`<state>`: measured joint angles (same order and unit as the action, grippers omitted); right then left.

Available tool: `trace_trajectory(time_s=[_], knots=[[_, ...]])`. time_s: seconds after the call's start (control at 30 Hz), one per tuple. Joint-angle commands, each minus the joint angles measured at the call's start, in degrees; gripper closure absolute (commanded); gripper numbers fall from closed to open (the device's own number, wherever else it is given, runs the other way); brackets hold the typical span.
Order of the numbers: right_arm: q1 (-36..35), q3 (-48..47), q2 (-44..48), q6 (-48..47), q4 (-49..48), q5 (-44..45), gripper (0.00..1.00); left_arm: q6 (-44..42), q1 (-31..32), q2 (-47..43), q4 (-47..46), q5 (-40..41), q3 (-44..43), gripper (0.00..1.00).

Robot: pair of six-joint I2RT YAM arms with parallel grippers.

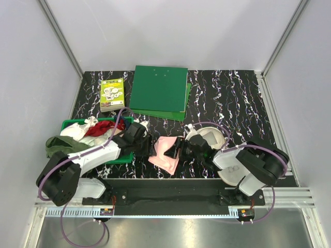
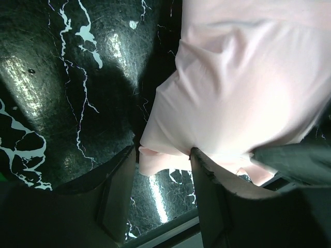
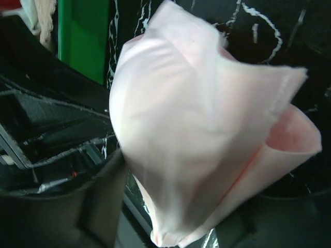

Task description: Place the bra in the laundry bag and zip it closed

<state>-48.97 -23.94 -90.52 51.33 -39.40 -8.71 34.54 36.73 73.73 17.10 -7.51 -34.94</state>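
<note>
The light pink bra lies bunched near the front middle of the table, between my two grippers. My left gripper is open at its left edge. In the left wrist view the bra's edge rests on the tip of one finger, and bare table shows in the gap. My right gripper is closing on the bra's right side. The bra fills the right wrist view between its fingers. The round cream laundry bag lies open just behind the right arm, its other half partly hidden under that arm.
A green plastic basket at the left holds a red cloth, white laundry and an olive-green garment. A green folder and a small green box lie at the back. White walls enclose the table.
</note>
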Motion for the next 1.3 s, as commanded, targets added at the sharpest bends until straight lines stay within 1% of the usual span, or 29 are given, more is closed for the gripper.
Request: trace_trajectory(time_s=[0.0, 0.03, 0.1, 0.13, 0.17, 0.2, 0.23, 0.27, 0.3, 0.33, 0.37, 0.4, 0.43, 0.47, 0.53, 0.57, 0.6, 0.63, 0.67, 0.77, 0.8, 0.83, 0.87, 0.9, 0.93, 0.97, 1.0, 1.13, 1.27], knots=[[0.4, 0.5, -2.2, -1.7, -12.0, -3.9, 0.47, -0.3, -0.3, -3.5, 0.0, 0.7, -1.0, 0.49], [0.4, 0.0, -1.9, -1.8, -11.1, -4.6, 0.65, -0.6, -0.3, -4.7, 0.6, 0.3, -1.2, 0.49], [0.3, -3.0, 1.5, -3.4, -0.9, -4.3, 0.82, -1.0, -0.3, -9.3, 1.4, -0.6, -2.4, 0.47], [0.3, -4.2, 5.1, -4.0, 3.5, -3.3, 0.96, -1.3, -0.3, -10.9, 2.0, -0.6, -2.9, 0.45], [0.3, -5.9, 7.1, -5.3, 7.7, -2.3, 0.98, -1.4, -0.3, -12.3, 2.2, -0.7, -4.3, 0.44], [0.3, -6.7, 9.5, -5.8, 16.0, 0.2, 1.0, -1.7, -0.3, -14.0, 2.5, -0.5, -5.1, 0.42], [0.3, -7.7, 11.8, -6.2, 20.5, 1.6, 1.0, -1.8, -0.3, -16.6, 2.8, -0.3, -5.9, 0.38], [0.3, -9.6, 16.3, -7.7, 24.4, 2.4, 1.0, -2.0, -0.3, -17.9, 3.0, -0.1, -6.9, 0.37], [0.3, -10.7, 18.6, -8.3, 31.9, 3.7, 1.0, -2.0, -0.3, -18.7, 2.9, 0.3, -8.6, 0.34], [0.3, -11.6, 23.2, -8.3, 35.7, 4.8, 1.0, -2.2, -0.3, -19.7, 2.4, 0.5, -9.5, 0.3], [0.3, -13.0, 25.6, -7.9, 43.4, 7.5, 1.0, -2.7, -0.3, -19.7, 1.6, -0.2, -10.3, 0.29], [0.3, -13.8, 28.0, -7.6, 47.3, 8.4, 1.0, -3.0, -0.3, -19.4, 0.9, -0.6, -11.7, 0.27], [0.2, -15.8, 32.4, -7.1, 51.3, 11.2, 1.0, -3.3, -0.2, -17.6, -0.8, -1.6, -12.3, 0.26], [0.3, -16.8, 34.5, -6.1, 60.1, 15.7, 1.0, -3.4, -0.1, -16.4, -1.5, -2.2, -13.0, 0.26], [0.3, -19.3, 39.2, -4.3, 69.3, 20.9, 1.0, -3.4, 1.0, -13.1, -2.9, -2.9, -15.7, 0.26], [0.4, -22.1, 40.4, -2.1, 78.3, 25.9, 1.0, -3.3, 1.7, -9.6, -3.5, -3.3, -16.6, 0.27], [0.3, -23.4, 41.3, -1.0, 82.5, 28.2, 1.0, -3.3, 2.7, -8.1, -4.4, -3.0, -17.3, 0.28], [0.3, -25.8, 43.0, 1.4, 86.3, 30.3, 1.0, -3.4, 5.2, -6.5, -6.7, -2.3, -18.5, 0.27], [0.3, -26.9, 43.8, 2.3, 92.0, 33.4, 1.0, -3.8, 6.5, -3.2, -8.0, -1.9, -19.0, 0.28], [0.3, -30.2, 47.0, 4.9, 100.2, 37.5, 1.0, -4.9, 11.9, 2.6, -11.9, -0.6, -23.1, 0.28], [0.4, -30.9, 47.5, 5.5, 101.9, 38.2, 1.0, -6.1, 13.0, 6.7, -13.3, -0.1, -24.5, 0.28], [0.3, -32.0, 48.7, 6.6, 103.5, 38.9, 1.0, -6.9, 15.1, 8.8, -13.8, 0.2, -27.1, 0.28], [0.4, -32.3, 49.2, 7.0, 106.3, 39.9, 1.0, -7.8, 15.9, 10.8, -14.3, -0.1, -28.8, 0.27], [0.4, -32.5, 49.6, 7.5, 107.4, 40.2, 1.0, -9.9, 16.4, 15.2, -14.3, -0.5, -30.3, 0.28], [0.4, -32.1, 50.5, 8.0, 108.2, 40.3, 1.0, -10.9, 17.2, 17.0, -14.0, -0.8, -31.8, 0.29], [0.4, -31.7, 51.0, 8.2, 109.2, 40.2, 1.0, -11.8, 17.5, 18.9, -13.6, -0.6, -34.6, 0.3], [0.3, -31.3, 51.4, 8.4, 109.5, 40.0, 1.0, -12.5, 17.6, 21.9, -13.1, -0.4, -35.7, 0.31], [0.4, -28.2, 54.9, 9.9, 109.9, 39.6, 1.0, -13.3, 17.7, 27.1, -12.9, -0.4, -40.2, 0.34], [0.4, -27.3, 56.5, 9.6, 109.7, 40.1, 1.0, -13.0, 17.7, 32.1, -10.3, 0.5, -44.9, 0.42]])
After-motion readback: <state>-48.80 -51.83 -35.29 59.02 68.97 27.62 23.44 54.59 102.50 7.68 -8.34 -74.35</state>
